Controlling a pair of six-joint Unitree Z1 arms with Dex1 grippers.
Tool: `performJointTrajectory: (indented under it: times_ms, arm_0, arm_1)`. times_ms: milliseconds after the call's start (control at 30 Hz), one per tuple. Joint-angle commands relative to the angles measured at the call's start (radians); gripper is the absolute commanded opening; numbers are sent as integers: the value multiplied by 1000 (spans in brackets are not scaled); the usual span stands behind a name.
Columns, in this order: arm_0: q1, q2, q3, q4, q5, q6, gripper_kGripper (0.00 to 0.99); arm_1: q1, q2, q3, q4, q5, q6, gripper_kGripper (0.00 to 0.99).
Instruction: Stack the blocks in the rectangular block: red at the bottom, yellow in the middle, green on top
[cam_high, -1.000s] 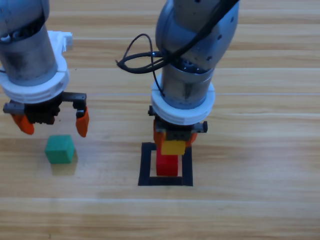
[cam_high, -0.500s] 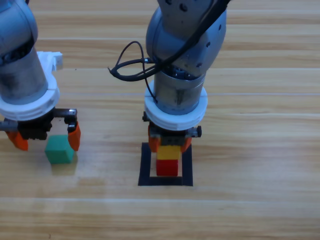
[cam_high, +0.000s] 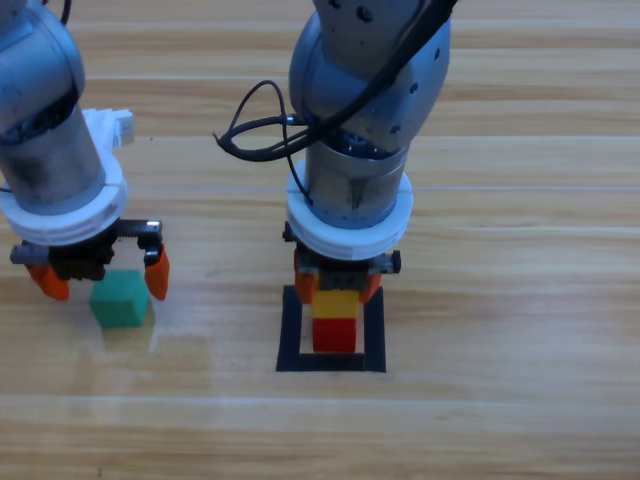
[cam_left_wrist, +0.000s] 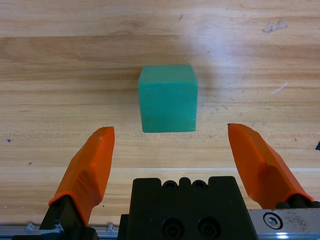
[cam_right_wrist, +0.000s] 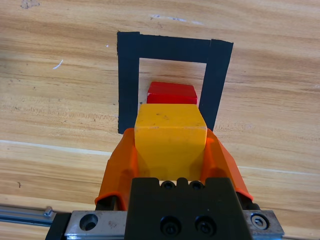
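The right gripper pinches the yellow cube above the red cube, apparently touching it, inside the black tape outline. The left gripper, jaws spread, is just behind and above the green cube on the wooden table.

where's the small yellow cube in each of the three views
High view: small yellow cube centre, in the right gripper, above the small red cube.
Left wrist view: not in it.
Right wrist view: yellow cube low centre, between the jaws.
Shared landmark: black tape rectangle.
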Motion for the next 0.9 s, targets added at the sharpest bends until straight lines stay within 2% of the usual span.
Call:
performJointTrajectory:
  times_ms: [33, 567, 667, 733, 900]
  arm_0:
    - [44, 40, 30, -26, -8, 13, 974]
    - [43, 51, 50, -57, -11, 11, 974]
    - [43, 51, 50, -60, -15, 10, 974]
    - [43, 51, 54, -63, -17, 8, 974]
    - [43, 57, 58, -73, -17, -1, 973]
  arm_1:
    - [27, 95, -13, 13, 3, 5, 0]
    - [27, 107, -22, 13, 7, 3, 2]
    - [27, 107, -25, 15, 7, 5, 649]
    - [27, 101, -28, 17, -5, 3, 968]
    - [27, 55, -27, 17, -59, 0, 990]
